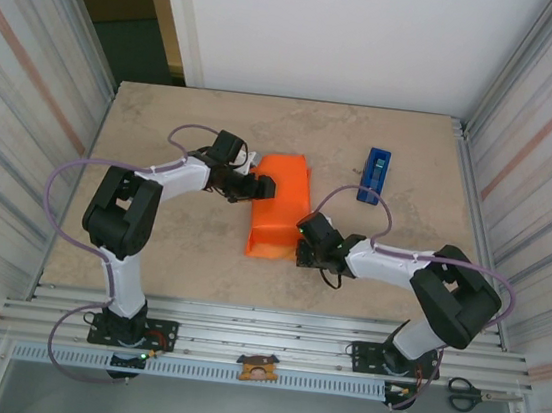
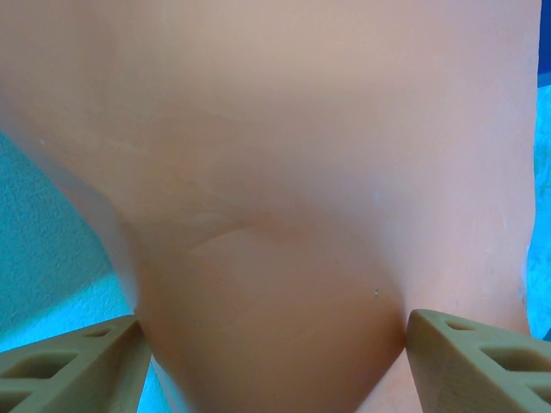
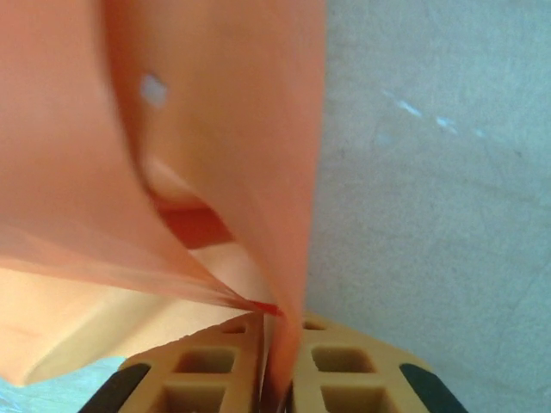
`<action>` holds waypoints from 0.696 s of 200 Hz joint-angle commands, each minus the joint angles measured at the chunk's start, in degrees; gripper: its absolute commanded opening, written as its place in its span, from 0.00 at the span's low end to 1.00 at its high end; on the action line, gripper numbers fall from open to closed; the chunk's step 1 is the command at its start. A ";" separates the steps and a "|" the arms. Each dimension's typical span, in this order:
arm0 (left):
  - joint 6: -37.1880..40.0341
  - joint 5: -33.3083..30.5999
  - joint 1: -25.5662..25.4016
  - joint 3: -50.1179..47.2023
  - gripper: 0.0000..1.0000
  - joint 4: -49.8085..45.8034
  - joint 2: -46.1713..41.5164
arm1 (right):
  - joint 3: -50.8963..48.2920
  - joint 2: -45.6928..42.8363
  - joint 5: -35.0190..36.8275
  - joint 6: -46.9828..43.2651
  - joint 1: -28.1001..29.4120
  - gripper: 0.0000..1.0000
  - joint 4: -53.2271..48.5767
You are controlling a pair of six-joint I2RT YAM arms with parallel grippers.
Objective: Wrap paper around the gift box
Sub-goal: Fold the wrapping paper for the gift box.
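Note:
The orange paper (image 1: 280, 212) lies folded into a raised hump at the table's middle. The gift box is hidden under it; inside the fold, in the right wrist view, a darker orange-red patch (image 3: 194, 225) shows. My left gripper (image 1: 251, 185) is at the paper's far left edge. Its fingers (image 2: 77, 361) stand wide apart, and a bulge of paper (image 2: 275, 172) fills the gap between them. My right gripper (image 1: 303, 248) is at the hump's near right corner. There its jaws (image 3: 277, 323) are shut on a thin edge of the paper (image 3: 232, 103).
A blue tape dispenser (image 1: 373, 175) lies on the table (image 1: 165, 122) to the right of the paper, beyond my right arm. Scissors (image 1: 465, 394) rest on the front rail at the right. Curtains close in both sides.

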 commanded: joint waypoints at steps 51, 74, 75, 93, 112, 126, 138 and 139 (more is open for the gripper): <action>-0.18 0.92 0.30 0.43 0.78 -1.45 -0.45 | -1.18 -2.72 0.75 0.78 0.44 0.03 -0.63; -0.09 0.92 0.30 0.43 0.78 -1.37 -0.63 | -1.35 -4.61 1.74 0.36 0.87 0.17 -2.47; -0.16 0.92 0.30 0.43 0.78 -1.33 -0.63 | -1.44 -4.73 1.81 0.32 0.87 0.17 -2.58; -0.21 1.01 0.30 0.36 0.78 -1.02 -0.45 | -2.41 -5.25 1.70 -0.25 0.67 0.11 -2.91; -0.34 1.28 0.30 0.42 0.78 -0.92 -0.27 | -2.76 -5.31 0.43 -1.23 0.35 0.06 -2.31; -0.20 1.12 0.30 0.43 0.78 -0.97 -0.27 | -3.01 -5.50 -1.31 -2.02 0.28 0.06 -1.18; 0.03 1.13 0.30 0.67 0.78 -1.28 -0.35 | -2.73 -5.89 -1.42 -2.23 0.41 0.17 -1.88; 0.08 1.16 0.30 0.63 0.78 -1.28 -0.36 | -2.73 -6.00 -1.38 -2.21 0.42 0.19 -1.94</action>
